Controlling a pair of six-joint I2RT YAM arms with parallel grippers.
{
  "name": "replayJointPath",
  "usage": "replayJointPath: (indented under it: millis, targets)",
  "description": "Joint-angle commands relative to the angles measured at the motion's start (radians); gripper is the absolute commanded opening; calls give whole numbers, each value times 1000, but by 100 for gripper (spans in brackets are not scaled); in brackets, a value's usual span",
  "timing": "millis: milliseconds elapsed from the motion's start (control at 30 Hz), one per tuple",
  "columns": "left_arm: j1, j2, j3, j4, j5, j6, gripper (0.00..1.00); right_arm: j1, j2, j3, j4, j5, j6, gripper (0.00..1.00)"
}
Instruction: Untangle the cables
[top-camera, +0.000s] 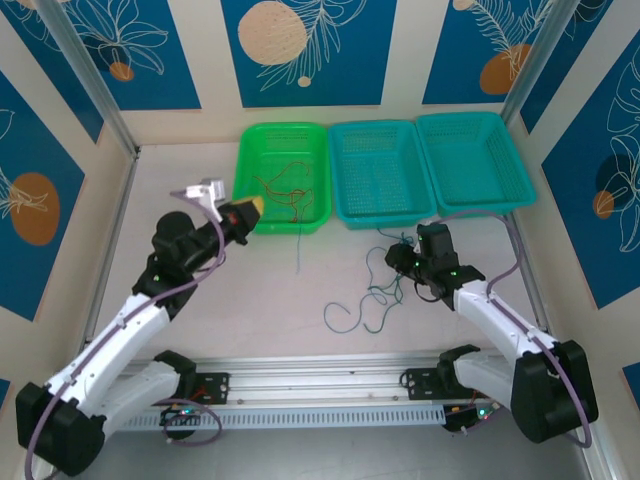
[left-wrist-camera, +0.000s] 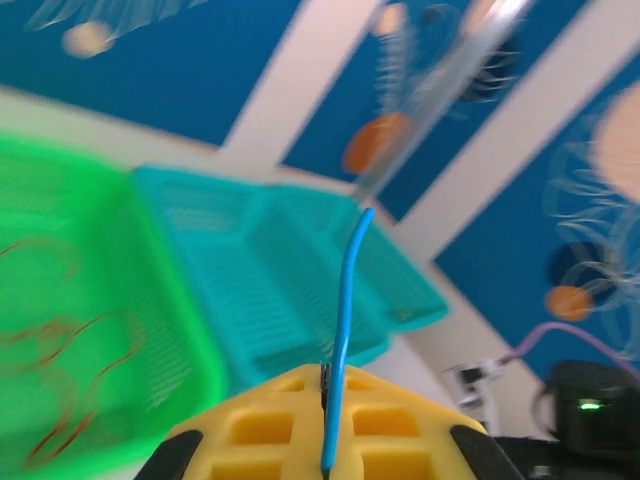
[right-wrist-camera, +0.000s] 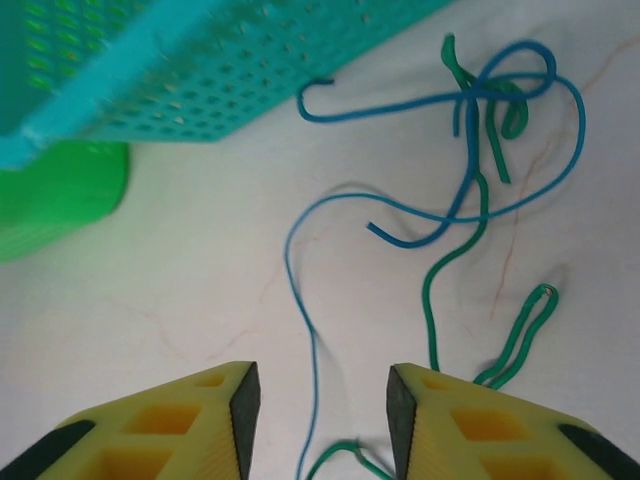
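Yellow pads (left-wrist-camera: 250, 430) of the left gripper (left-wrist-camera: 325, 400) are pressed together on a blue cable (left-wrist-camera: 345, 300). It stands out of the seam between them and runs up the left wrist view, its long axis near vertical, bowing slightly right to a free tip at mid-frame. Behind it, blurred, lie the green basket (top-camera: 285, 127) at left, with thin red cables (top-camera: 283, 190) curled inside, and two teal baskets (top-camera: 375, 125) to its right. In the top view this gripper sits at the green basket's lower left rim.

The right gripper (right-wrist-camera: 320, 405) hangs low over the white table (top-camera: 290, 310) with its jaws apart, clamping nothing. One thin blue strand runs up the right wrist frame through the gap. Beyond it, toward the upper right of that frame, loose blue cables (right-wrist-camera: 520, 200) loop and cross over green cables (right-wrist-camera: 450, 260) in a knot. One green cable trails down toward the right pad, and a doubled green end lies at lower right. A teal basket's perforated wall crosses the upper left, close above the knot.
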Motion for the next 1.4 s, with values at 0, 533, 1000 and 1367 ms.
replayJointPath:
  millis: [0, 533, 1000, 1367]
  targets:
    - [-76, 116, 161, 117, 76, 62, 0, 2, -65, 45, -67, 24, 15, 48]
    - [-153, 1000, 1008, 67, -31, 88, 0, 8, -328, 100, -265, 51, 17, 52]
    - [-156, 1678, 2131, -712, -54, 140, 82, 23, -376, 74, -325, 21, 59, 52]
    - [-200, 1628, 2391, -1155, -80, 431, 99, 28, -300, 98, -328, 33, -41, 53]
